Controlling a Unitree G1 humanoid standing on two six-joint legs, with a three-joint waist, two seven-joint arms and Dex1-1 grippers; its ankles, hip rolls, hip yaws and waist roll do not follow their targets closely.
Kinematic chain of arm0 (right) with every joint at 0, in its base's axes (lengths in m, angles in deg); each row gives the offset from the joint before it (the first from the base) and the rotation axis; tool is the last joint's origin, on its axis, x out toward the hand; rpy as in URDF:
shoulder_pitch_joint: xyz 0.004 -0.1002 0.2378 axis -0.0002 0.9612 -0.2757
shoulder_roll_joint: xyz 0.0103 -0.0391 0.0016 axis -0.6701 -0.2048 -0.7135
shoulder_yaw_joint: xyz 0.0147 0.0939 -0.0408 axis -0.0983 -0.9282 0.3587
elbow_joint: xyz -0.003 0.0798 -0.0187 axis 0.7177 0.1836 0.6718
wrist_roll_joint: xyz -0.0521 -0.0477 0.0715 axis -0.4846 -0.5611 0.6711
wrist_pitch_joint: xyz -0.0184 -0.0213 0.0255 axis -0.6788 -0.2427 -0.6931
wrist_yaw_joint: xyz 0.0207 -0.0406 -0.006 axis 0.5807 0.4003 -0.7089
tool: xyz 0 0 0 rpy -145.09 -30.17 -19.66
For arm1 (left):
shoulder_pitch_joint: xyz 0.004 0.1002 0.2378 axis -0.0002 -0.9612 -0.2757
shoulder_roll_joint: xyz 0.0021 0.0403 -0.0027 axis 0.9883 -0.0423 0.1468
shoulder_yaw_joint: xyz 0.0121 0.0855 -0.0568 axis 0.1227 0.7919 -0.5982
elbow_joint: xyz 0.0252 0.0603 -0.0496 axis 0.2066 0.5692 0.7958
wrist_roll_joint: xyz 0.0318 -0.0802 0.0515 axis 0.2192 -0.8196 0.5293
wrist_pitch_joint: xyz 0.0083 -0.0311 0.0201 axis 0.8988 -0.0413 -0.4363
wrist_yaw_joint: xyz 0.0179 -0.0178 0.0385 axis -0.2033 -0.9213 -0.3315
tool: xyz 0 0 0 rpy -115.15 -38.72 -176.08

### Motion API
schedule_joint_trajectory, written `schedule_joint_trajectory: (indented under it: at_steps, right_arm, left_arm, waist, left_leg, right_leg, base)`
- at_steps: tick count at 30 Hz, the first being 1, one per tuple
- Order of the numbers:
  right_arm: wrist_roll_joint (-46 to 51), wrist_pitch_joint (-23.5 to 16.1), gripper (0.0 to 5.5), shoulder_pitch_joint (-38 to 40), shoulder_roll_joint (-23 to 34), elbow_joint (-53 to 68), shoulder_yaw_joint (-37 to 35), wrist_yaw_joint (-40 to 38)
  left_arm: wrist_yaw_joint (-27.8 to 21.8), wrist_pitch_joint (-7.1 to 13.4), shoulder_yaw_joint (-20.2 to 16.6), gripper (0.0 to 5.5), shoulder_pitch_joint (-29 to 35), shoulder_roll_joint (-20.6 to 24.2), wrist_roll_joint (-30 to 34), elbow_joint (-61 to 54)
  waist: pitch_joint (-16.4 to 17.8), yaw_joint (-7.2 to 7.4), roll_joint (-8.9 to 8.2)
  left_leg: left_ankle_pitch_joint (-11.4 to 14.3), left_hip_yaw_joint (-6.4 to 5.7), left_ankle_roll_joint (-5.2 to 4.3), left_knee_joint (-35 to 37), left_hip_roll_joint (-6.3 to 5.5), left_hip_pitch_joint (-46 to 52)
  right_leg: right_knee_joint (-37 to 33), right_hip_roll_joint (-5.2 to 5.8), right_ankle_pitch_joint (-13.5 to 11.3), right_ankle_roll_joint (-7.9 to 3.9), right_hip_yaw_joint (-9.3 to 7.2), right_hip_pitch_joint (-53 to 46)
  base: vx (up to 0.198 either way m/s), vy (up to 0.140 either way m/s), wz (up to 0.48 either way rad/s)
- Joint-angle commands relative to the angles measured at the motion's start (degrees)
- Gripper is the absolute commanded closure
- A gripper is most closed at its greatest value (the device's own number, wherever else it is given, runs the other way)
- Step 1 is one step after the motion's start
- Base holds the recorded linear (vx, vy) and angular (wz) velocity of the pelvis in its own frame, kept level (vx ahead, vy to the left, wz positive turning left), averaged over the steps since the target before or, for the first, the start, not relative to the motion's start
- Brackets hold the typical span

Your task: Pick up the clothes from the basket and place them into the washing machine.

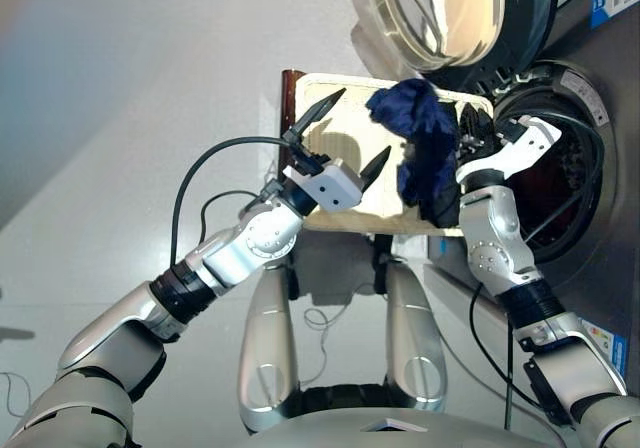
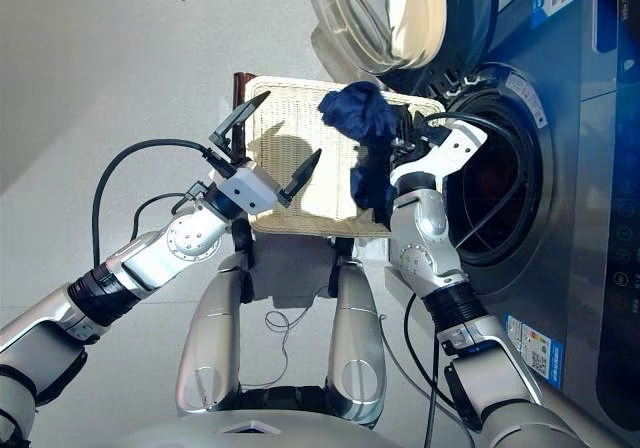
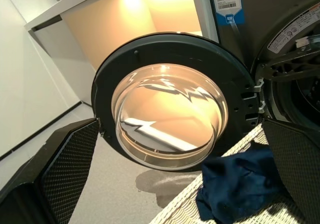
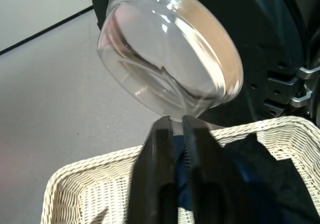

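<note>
Closest to the head camera, the right end effector [image 2: 408, 153] is above the navy blue garment [image 1: 420, 128], its two black fingers [image 4: 172, 174] pressed together with nothing between them. At one o'clock, the dark grey washing machine [image 2: 560, 198] stands with its drum hole [image 2: 495, 193] open and its glass porthole door [image 3: 170, 114] swung wide at twelve. The cream-white wicker basket [image 1: 340, 143] sits at twelve o'clock, just beside the drum. That navy garment is crumpled, matte and hangs in loose folds over the basket's near-machine side; a black garment [image 1: 440, 203] droops under it. I judge it light, limp and non-slippery, best pinched at a thick bunched fold. The left end effector [image 1: 348, 138] hovers over the basket, fingers spread, empty.
</note>
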State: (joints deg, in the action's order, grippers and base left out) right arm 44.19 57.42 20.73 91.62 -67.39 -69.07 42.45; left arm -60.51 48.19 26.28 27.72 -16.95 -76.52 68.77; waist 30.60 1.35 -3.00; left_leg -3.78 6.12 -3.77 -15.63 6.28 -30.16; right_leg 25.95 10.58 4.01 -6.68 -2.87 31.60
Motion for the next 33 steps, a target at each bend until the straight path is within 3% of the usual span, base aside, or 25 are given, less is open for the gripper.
schedule_joint_trajectory:
  at_steps: [1,13,14,15,23,33]
  right_arm:
    - [-2.72,-3.84,5.50,-2.59,1.77,3.79,-3.29,-0.53]
    - [-4.98,-2.03,5.35,-0.72,0.12,-1.34,-1.64,-2.12]
    - [-4.34,-1.75,3.19,-0.43,-0.21,-2.09,-1.42,-1.78]
    - [-3.85,-1.52,0.00,-0.28,-0.38,-2.74,-1.17,-1.38]
    - [-7.02,0.69,0.00,0.35,0.21,-5.09,1.75,-1.19]
    - [-11.36,0.94,0.00,1.44,-0.51,-0.29,5.07,-2.18]
  left_arm:
    - [0.81,3.06,-1.13,0.00,-0.35,-0.27,-0.29,-8.03]
    - [1.28,3.04,-0.82,0.00,-0.88,-1.06,-1.15,-7.93]
    - [1.24,3.14,-0.88,0.00,-1.02,-1.38,-1.59,-8.03]
    - [1.18,3.14,-0.91,0.00,-1.20,-1.51,-1.92,-8.05]
    - [1.08,3.19,-1.56,0.00,-2.00,-3.73,-5.96,-6.69]
    - [1.10,2.75,-3.51,0.00,-5.66,-11.18,-17.48,-0.52]
  waist:
    - [-0.81,0.20,1.86]
    - [-0.81,0.03,1.91]
    - [-0.81,0.02,1.89]
    - [-0.81,0.01,1.88]
    - [-0.81,0.14,1.66]
    - [-0.81,0.46,1.30]
  left_leg:
    - [4.30,1.10,-1.67,-5.17,0.43,0.63]
    - [4.38,0.97,-1.58,-5.54,0.28,-0.15]
    - [4.40,1.01,-1.57,-5.60,0.26,-0.27]
    - [4.40,0.99,-1.56,-5.60,0.28,-0.33]
    - [4.29,0.75,-1.64,-5.74,0.18,-0.97]
    - [4.18,0.18,-1.50,-6.59,-0.04,-3.65]
  right_leg:
    - [-4.01,0.96,-3.22,-2.82,2.27,-0.23]
    - [-3.87,1.02,-3.30,-2.85,2.40,0.57]
    - [-3.86,1.01,-3.28,-2.86,2.39,0.58]
    - [-3.87,1.01,-3.29,-2.87,2.42,0.63]
    - [-3.93,0.99,-3.45,-2.81,2.67,1.16]
    - [-3.20,0.56,-3.54,-2.42,3.41,3.75]
  base:
    - [0.000,0.000,0.000]
    - [0.000,0.000,0.000]
    - [0.000,0.000,0.000]
    - [0.000,0.000,0.000]
    - [0.000,0.000,0.000]
    - [0.000,0.000,0.000]
